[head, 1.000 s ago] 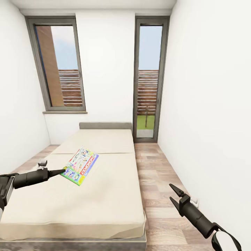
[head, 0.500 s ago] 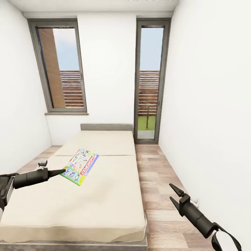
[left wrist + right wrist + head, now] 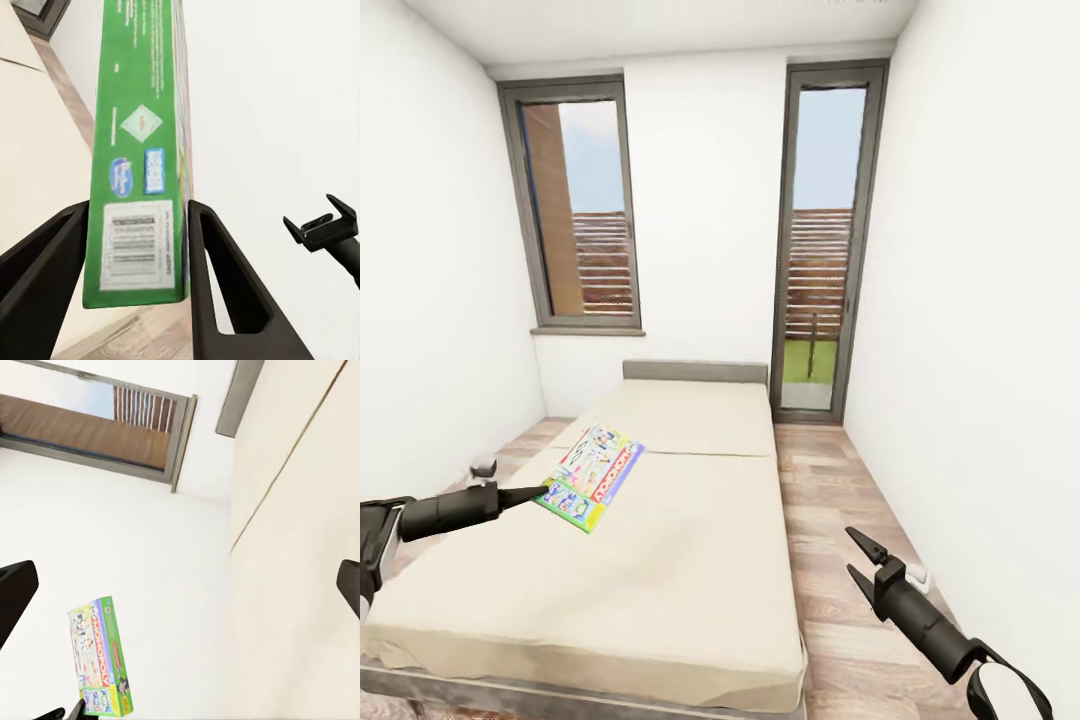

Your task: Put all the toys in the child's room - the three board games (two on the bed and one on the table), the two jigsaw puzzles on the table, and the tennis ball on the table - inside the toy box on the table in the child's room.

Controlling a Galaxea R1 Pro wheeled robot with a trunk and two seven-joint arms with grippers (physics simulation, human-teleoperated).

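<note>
A flat white-green-blue board game [image 3: 591,476] with a red stripe hangs above the beige bed [image 3: 660,540], and my left gripper [image 3: 543,491] is shut on its near edge. In the left wrist view the box's green side [image 3: 139,157] sits clamped between the two black fingers [image 3: 225,285]. My right gripper [image 3: 857,560] stands open over the wood floor to the right of the bed, nothing between its fingers; it also appears in the left wrist view [image 3: 319,225]. The right wrist view looks across at the held board game [image 3: 101,656]. The table and toy box are out of view.
The bed has a low grey headboard [image 3: 695,371] against the far wall. Two tall grey-framed windows [image 3: 575,215] [image 3: 828,240] stand behind it. White walls close in on both sides; a strip of plank floor [image 3: 840,540] runs along the bed's right side.
The whole picture has shifted right and down, so the camera has moved. Both arms and the held board game keep their places in the view.
</note>
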